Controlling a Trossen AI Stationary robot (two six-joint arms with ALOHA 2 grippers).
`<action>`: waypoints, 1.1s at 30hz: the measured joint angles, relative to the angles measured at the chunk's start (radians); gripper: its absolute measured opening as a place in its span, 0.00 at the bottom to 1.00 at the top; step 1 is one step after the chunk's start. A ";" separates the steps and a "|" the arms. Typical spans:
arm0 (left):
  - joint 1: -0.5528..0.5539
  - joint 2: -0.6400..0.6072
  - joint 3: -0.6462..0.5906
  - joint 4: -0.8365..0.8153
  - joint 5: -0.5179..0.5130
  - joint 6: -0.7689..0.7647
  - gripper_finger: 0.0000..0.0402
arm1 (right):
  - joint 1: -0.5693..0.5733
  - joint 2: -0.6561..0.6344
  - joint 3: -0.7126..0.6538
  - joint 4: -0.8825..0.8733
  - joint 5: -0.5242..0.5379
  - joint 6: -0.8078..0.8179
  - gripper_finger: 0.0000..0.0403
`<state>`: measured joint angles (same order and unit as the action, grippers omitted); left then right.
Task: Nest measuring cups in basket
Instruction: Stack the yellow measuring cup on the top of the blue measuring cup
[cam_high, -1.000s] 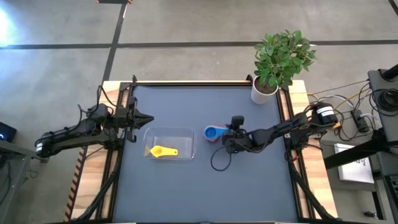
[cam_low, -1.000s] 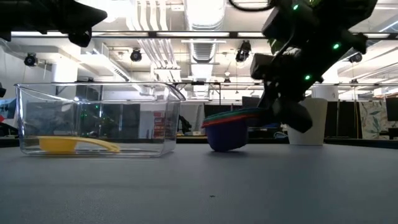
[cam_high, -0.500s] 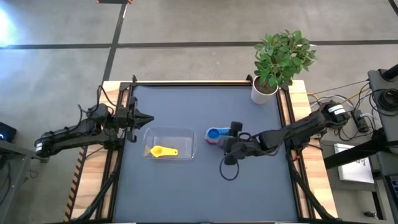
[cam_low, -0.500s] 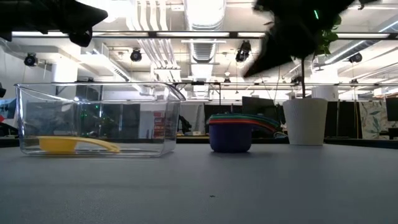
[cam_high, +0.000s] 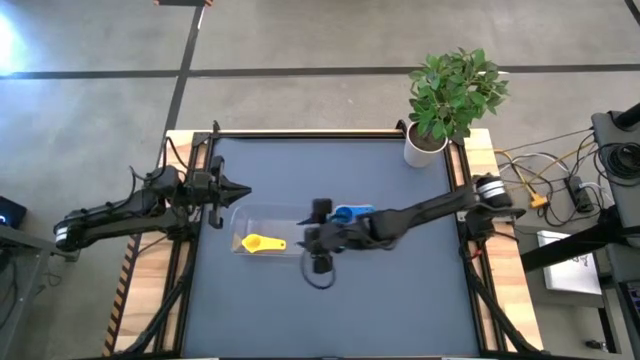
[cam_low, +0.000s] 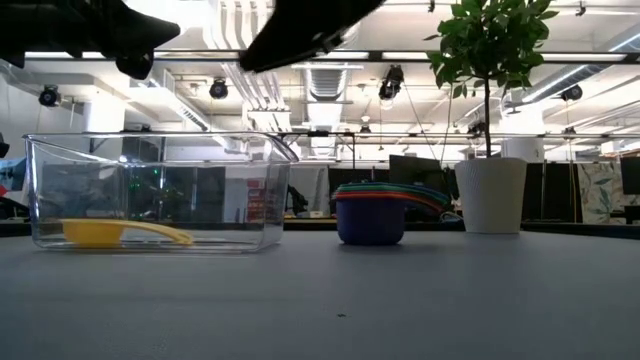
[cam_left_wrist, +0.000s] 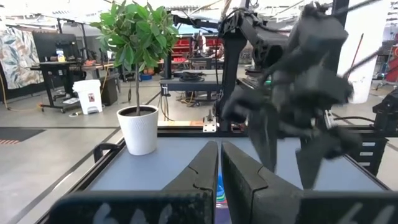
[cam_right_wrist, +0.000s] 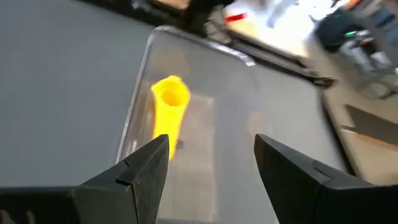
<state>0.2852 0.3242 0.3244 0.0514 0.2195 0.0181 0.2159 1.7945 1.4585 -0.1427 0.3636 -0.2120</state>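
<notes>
Yellow measuring cup (cam_high: 262, 243) is held in the basket (cam_high: 300, 214); remaining cups (cam_low: 372, 212) are stacked mid-worktop. Right claw (cam_high: 318, 238), spread wide and empty, is positioned over the basket's end; left claw (cam_high: 236, 191), pressed closed, is parked near the worktop's left edge.

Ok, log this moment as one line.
right gripper open, over basket | yellow cup in basket | stack on table | left gripper shut, waiting by basket

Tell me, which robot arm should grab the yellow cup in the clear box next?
Probably the left. The right gripper hangs open over the basket's near end. The left gripper, shut, waits outside the basket's far corner, at the yellow cup's end.
</notes>
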 joint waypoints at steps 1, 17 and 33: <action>0.000 -0.002 0.000 0.000 0.001 0.002 0.00 | -0.011 0.030 0.032 -0.013 -0.028 -0.006 0.56; -0.001 0.105 0.087 -0.280 0.007 -0.001 0.00 | -0.095 0.004 0.102 -0.216 -0.259 0.087 0.56; -0.013 0.528 0.374 -0.767 -0.001 0.050 0.00 | 0.034 -0.482 -0.535 0.239 -0.153 0.190 0.56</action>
<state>0.2725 0.8518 0.6986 -0.7154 0.2185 0.0680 0.2500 1.3129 0.9235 0.0961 0.2103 -0.0218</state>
